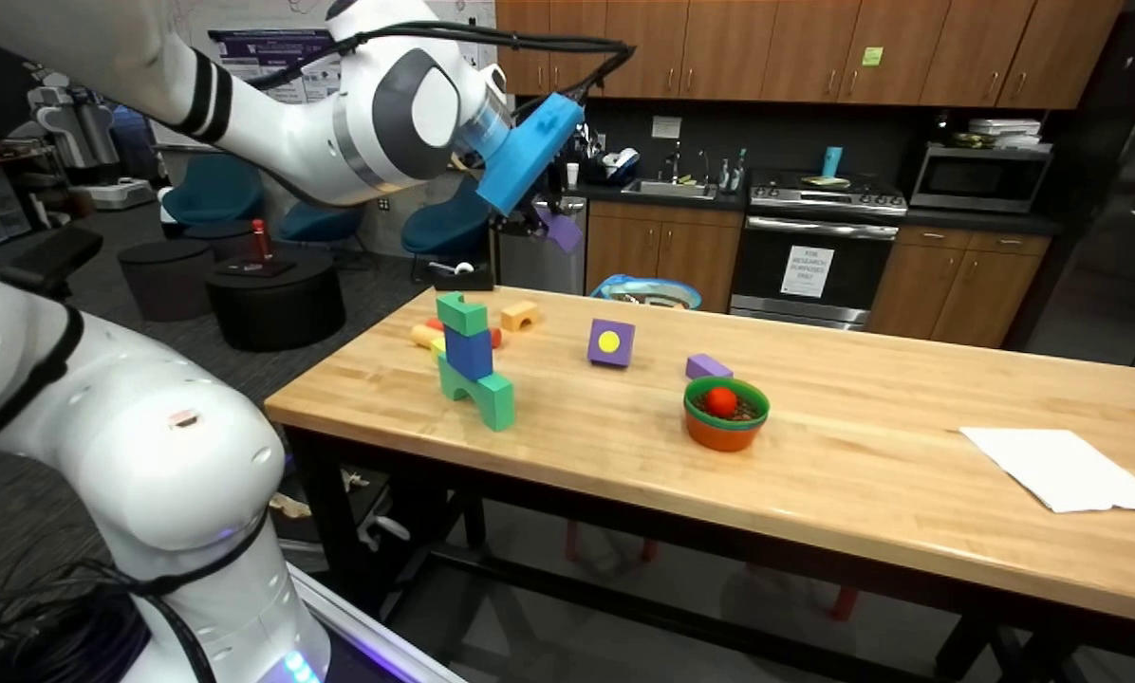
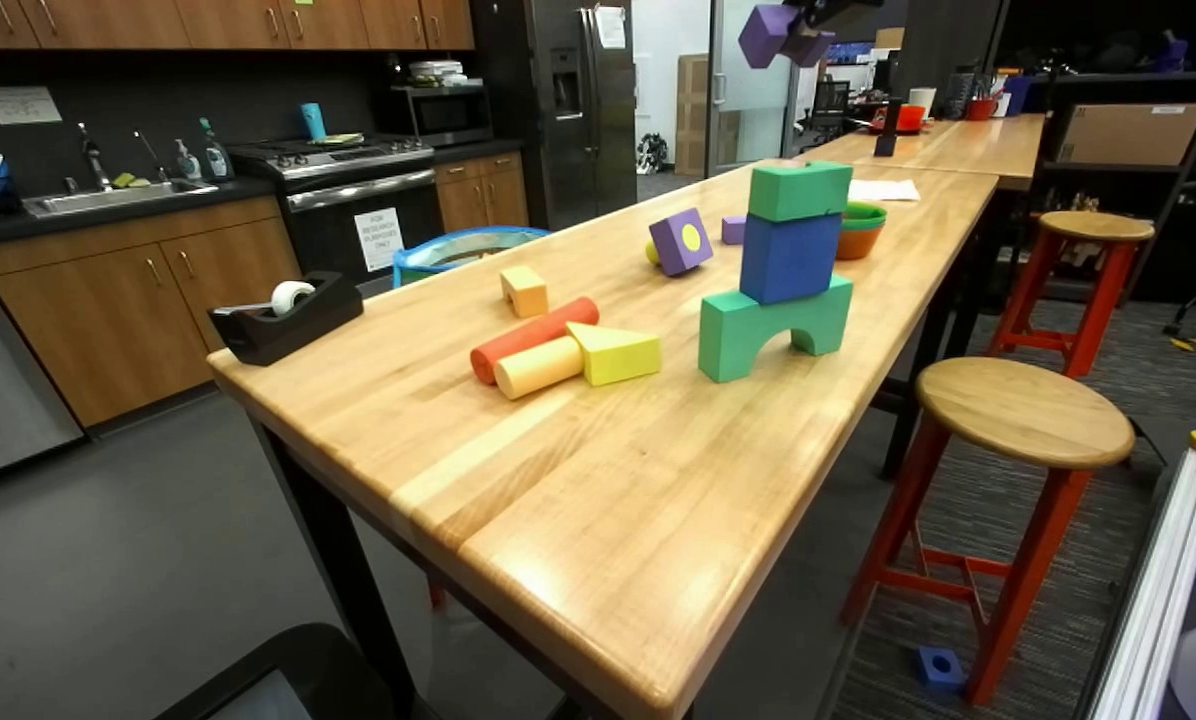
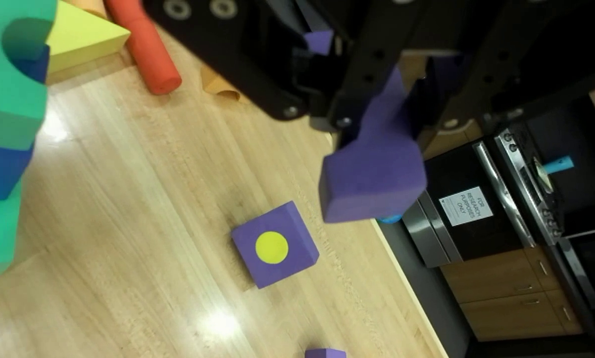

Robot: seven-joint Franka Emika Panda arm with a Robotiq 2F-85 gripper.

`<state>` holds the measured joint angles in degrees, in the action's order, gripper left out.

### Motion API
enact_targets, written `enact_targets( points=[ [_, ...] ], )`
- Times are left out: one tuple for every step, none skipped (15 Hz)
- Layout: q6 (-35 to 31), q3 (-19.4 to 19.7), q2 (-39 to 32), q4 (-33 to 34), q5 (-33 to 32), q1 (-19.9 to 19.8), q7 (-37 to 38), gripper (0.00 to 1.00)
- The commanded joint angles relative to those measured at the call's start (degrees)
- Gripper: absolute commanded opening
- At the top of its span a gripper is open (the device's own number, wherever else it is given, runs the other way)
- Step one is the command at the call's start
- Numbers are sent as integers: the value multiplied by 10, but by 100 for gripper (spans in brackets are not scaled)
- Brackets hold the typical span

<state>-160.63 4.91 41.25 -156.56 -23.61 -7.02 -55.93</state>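
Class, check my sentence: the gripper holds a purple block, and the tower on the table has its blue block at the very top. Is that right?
Not quite: the blue block is in the middle, between a green arch below and a green piece on top, as both exterior views show. The gripper does hold a purple block.

This is a kitchen-style research lab. In an exterior view, cabinets (image 1: pixel 729 47) line the upper right, above a sink (image 1: pixel 658 190), stove (image 1: pixel 762 261) and microwave (image 1: pixel 976 180); a sign (image 3: pixel 466 205) on the stove, legible in the wrist view at right, reads "FOR RESEARCH PURPOSES ONLY". A robot arm (image 1: pixel 302 152) fills the left, a poster (image 1: pixel 273 46) behind it.
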Motion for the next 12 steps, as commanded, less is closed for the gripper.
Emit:
enact_targets(
  points=[
    [84, 2, 89, -16, -7, 32, -21, 6],
    [115, 4, 106, -12, -4, 42, -31, 6],
    [146, 1, 121, -7, -5, 48, -37, 6],
    [183, -4, 135, -1, -6, 55, -44, 6],
    [215, -4, 146, 4, -3, 65, -52, 6],
    [256, -3, 157, 11, 1, 79, -68, 6],
    [291, -3, 163, 19, 3, 90, -81, 6],
    [327, -6, 164, 27, 5, 100, -90, 6],
    [363, -5, 159, 37, 9, 112, -103, 6],
    [397, -4, 155, 47, 11, 122, -115, 6],
    [427, -2, 145, 57, 13, 133, -126, 6],
    [446, 3, 135, 66, 16, 143, -137, 6]
  ],
)
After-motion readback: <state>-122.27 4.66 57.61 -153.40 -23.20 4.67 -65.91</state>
